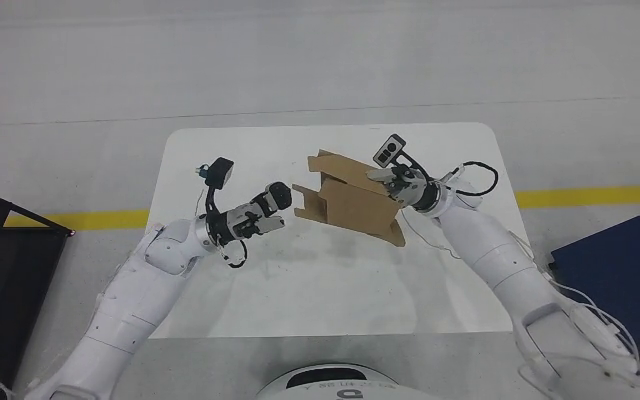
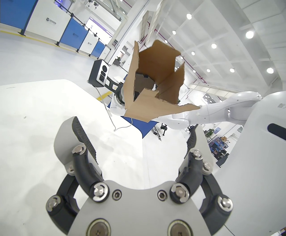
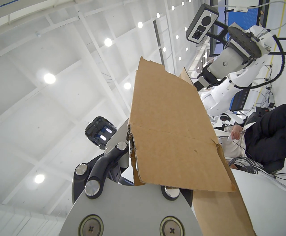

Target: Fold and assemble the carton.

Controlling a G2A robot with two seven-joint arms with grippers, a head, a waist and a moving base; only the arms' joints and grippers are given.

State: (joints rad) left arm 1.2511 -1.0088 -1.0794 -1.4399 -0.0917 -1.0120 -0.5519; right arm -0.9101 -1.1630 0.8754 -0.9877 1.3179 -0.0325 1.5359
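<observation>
1. A small dark logo with a short word beside it is showing on a white wall panel (image 2: pixel 51 20) between blue panels, far behind the table in the left wrist view. It is a brand mark.
2. A similar mark is sitting on the next white panel (image 2: pixel 74 34), too small to make out.
3. A white tag (image 3: pixel 240 10) is hanging on a cable in the right wrist view, its print too fine to read.
4. A yellow floor line (image 1: pixel 100 218) is running past the table, carrying plain colour.
5. The carton (image 1: pixel 355 205) is showing plain brown card.
</observation>
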